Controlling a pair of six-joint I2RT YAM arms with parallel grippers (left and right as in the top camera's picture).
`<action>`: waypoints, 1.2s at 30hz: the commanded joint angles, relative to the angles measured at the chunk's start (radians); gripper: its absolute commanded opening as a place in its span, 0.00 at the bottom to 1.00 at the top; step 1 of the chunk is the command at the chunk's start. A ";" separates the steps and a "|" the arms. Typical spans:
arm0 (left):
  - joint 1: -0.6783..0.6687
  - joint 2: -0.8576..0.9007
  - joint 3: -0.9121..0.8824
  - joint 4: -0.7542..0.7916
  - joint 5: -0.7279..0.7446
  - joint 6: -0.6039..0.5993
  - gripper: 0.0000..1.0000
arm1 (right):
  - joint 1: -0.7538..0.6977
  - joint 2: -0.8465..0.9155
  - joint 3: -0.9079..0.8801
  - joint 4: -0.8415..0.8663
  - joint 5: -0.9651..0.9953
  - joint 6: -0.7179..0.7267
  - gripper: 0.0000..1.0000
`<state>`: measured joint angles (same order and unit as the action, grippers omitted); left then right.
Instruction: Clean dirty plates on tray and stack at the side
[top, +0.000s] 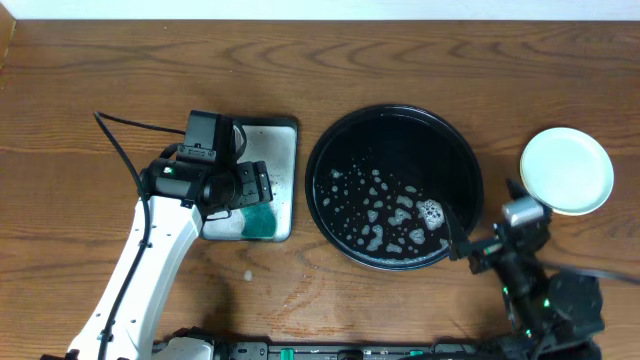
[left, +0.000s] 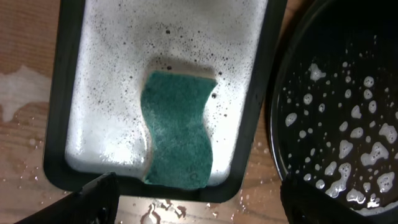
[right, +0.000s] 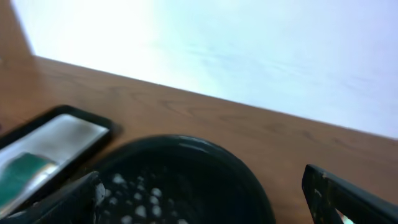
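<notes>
The round black tray (top: 330, 150) sits mid-table with foam blobs and no plate on it; it also shows in the left wrist view (left: 348, 93) and the right wrist view (right: 186, 162). The plates (top: 567, 170) lie stacked at the right, pale mint on top; how many lie beneath is hidden. My left gripper (top: 262, 190) is open and empty, hovering over the silver-grey tray (top: 285, 140), just off its near rim in the left wrist view (left: 193, 202). My right gripper (top: 478, 245) is open and empty, by the black tray's right-front rim in the overhead view.
A green sponge (left: 178, 127) lies in the soapy silver-grey tray (left: 93, 74), also seen from overhead (top: 262, 220). Water is spilled on the wood in front of that tray (left: 161, 211). A black cable (top: 125, 150) runs along the left arm.
</notes>
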<state>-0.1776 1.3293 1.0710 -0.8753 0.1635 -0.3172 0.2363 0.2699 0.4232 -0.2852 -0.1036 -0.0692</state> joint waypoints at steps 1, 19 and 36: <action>0.002 -0.003 0.014 -0.003 0.009 0.003 0.83 | -0.047 -0.148 -0.116 0.010 -0.010 -0.021 0.99; 0.002 -0.003 0.014 -0.003 0.009 0.003 0.83 | -0.082 -0.265 -0.418 0.222 -0.019 -0.022 0.99; -0.016 -0.143 0.010 -0.014 -0.043 0.023 0.84 | -0.082 -0.264 -0.418 0.222 -0.018 -0.022 0.99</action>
<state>-0.1825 1.3075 1.0710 -0.8795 0.1562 -0.3164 0.1669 0.0116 0.0074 -0.0620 -0.1158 -0.0814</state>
